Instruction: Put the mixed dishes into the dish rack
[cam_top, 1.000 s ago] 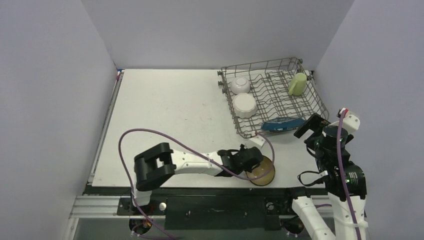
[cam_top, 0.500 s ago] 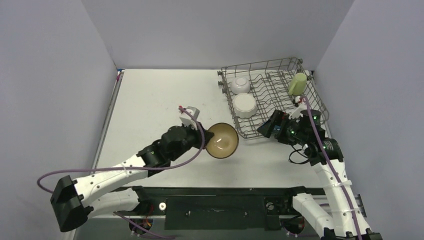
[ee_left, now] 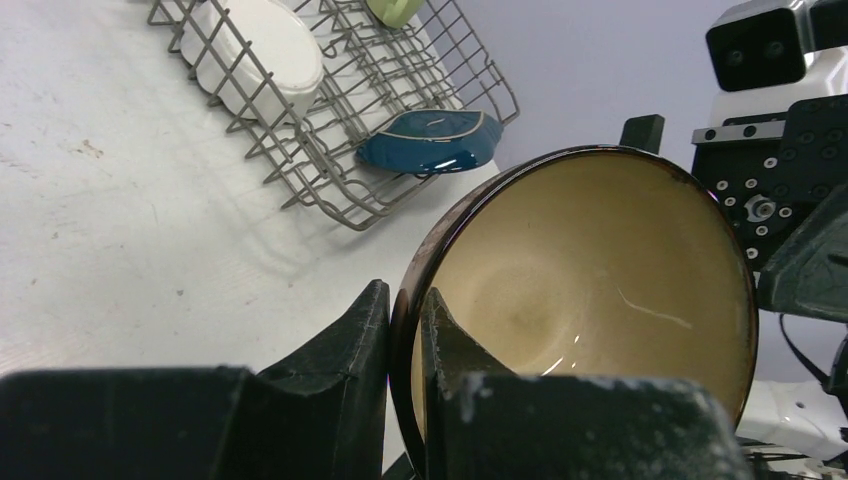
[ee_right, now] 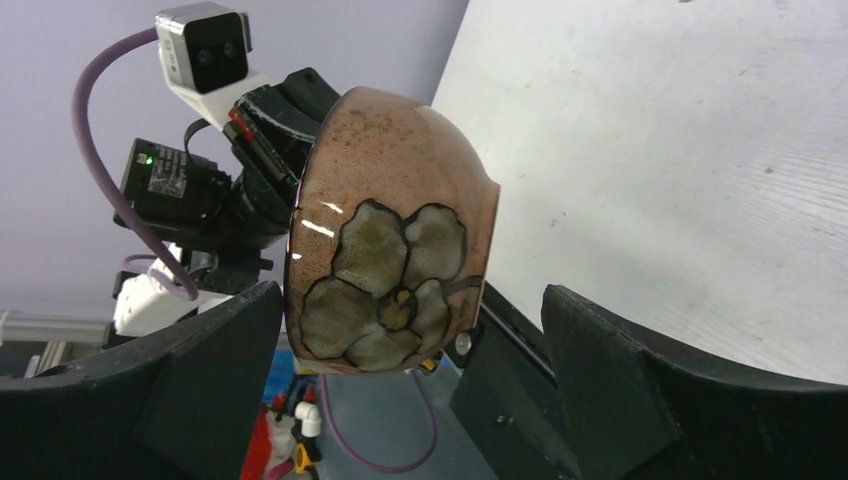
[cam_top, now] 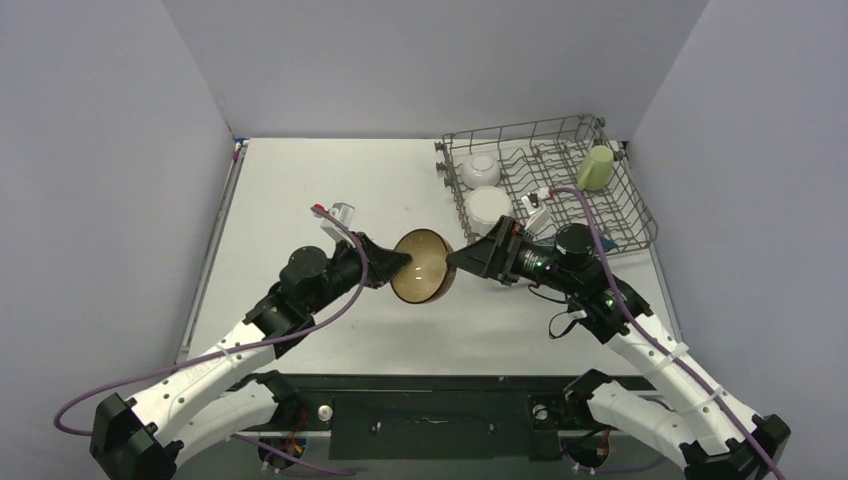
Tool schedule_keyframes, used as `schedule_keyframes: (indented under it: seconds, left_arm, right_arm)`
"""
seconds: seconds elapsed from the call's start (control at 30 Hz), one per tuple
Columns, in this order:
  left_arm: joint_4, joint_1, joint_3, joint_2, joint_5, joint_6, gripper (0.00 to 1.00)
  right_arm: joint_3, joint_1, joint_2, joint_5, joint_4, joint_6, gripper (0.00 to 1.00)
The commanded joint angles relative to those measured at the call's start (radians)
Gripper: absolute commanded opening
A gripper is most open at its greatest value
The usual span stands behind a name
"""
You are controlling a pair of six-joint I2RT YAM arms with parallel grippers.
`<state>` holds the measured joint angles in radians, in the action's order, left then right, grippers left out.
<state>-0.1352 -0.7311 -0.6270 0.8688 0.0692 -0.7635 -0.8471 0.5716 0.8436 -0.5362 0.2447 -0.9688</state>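
We see the left gripper (ee_left: pixel 405 330) pinched shut on the rim of the brown bowl (cam_top: pixel 420 266), one finger inside the cream hollow and one outside; the bowl hangs on its side above the middle of the table (cam_top: pixel 300 190), its flower-painted outside facing the right gripper (cam_top: pixel 462 258); that gripper's jaws stand wide apart, flanking the bowl and gripping nothing; in the dish rack (cam_top: pixel 640 215) at the far right sit the small white bowl (cam_top: pixel 481 168), white scalloped plate (cam_top: pixel 487 208), pale green mug (cam_top: pixel 595 168) and dark blue dish (ee_left: pixel 432 140).
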Motion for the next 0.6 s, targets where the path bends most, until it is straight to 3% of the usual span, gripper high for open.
schedule_keyframes:
  seconds: [0.0,0.43,0.57]
  left_arm:
    - [-0.231,0.020,-0.030,-0.038,0.086,-0.110,0.00]
    - [-0.211,0.029,-0.061,-0.022,0.084,-0.098,0.00]
    - [-0.188,0.029,-0.074,-0.021,0.073,-0.074,0.00]
  right_arm:
    - [-0.050,0.069,0.040,0.066,-0.150,-0.072,0.97]
    - [-0.148,0.184,0.120,0.206,-0.031,-0.081,0.97]
    - [-0.170,0.212,0.137,0.243,0.012,-0.080,0.89]
